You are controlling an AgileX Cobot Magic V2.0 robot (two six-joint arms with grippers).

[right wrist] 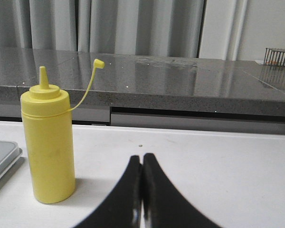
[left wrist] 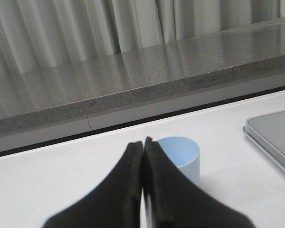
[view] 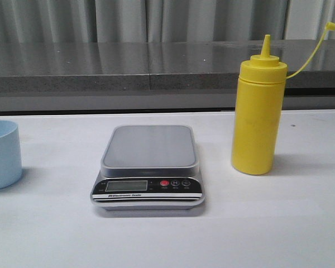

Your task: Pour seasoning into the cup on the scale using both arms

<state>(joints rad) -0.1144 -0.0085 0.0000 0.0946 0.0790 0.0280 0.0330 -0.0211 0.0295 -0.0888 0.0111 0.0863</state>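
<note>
Sitting mid-table in your front view, the scale (view: 148, 170) has a bare platform, with the cup (view: 3, 154) well off to its left at the frame edge and the seasoning bottle (view: 257, 117) upright to its right, cap (view: 330, 25) off the nozzle and dangling on its tether. Your left gripper (left wrist: 143, 145) has its fingers pressed together well short of the cup, holding nothing. Your right gripper (right wrist: 142, 159) is likewise closed and empty, near the bottle but apart from it.

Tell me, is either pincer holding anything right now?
No, nothing is held. The left pincer and right pincer are both shut on nothing; the cup and bottle stand untouched.
</note>
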